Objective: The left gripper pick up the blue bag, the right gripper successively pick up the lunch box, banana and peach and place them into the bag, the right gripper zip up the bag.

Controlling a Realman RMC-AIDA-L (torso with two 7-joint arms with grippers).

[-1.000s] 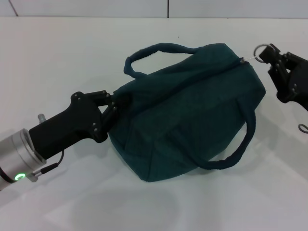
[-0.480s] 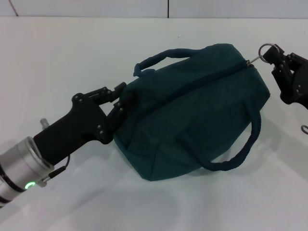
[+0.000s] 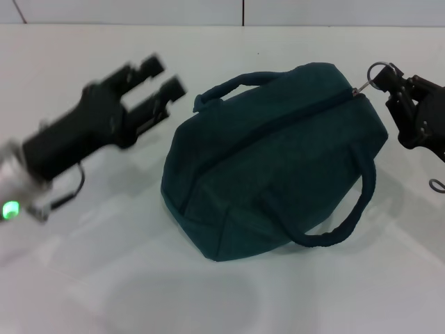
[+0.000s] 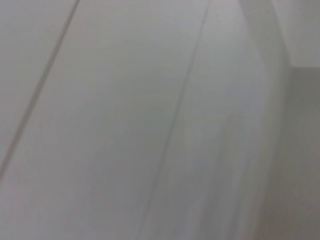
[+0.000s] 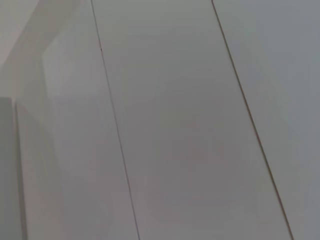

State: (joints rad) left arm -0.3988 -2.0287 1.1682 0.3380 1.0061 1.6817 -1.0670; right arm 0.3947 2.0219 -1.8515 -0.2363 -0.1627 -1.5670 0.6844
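Black fingers of my right pincer [image 3: 391, 82] are pinching the metal ring [image 3: 377, 72] of the zipper pull at the far right end of the bag [image 3: 274, 156], which is lying on its side in the middle of the table [image 3: 104, 292]. Its zip appears run fully along the top seam, so I am judging the closing step all but finished. Lunch box, banana and peach are not showing anywhere; presumably they are inside. My left pincer [image 3: 158, 76] is hanging in the air off the bag's left end, fingers spread and holding nothing, well apart from the fabric. To finish well, I am thinking the ring should be let go gently, without tugging the bag sideways, and the arm drawn clear of the near handle [image 3: 341, 221]. One loop handle [image 3: 229, 85] is arching over the top. Underneath, the table is plain white; behind it a pale wall with a dark vertical seam. Both wrist views are giving only pale panelled surfaces.
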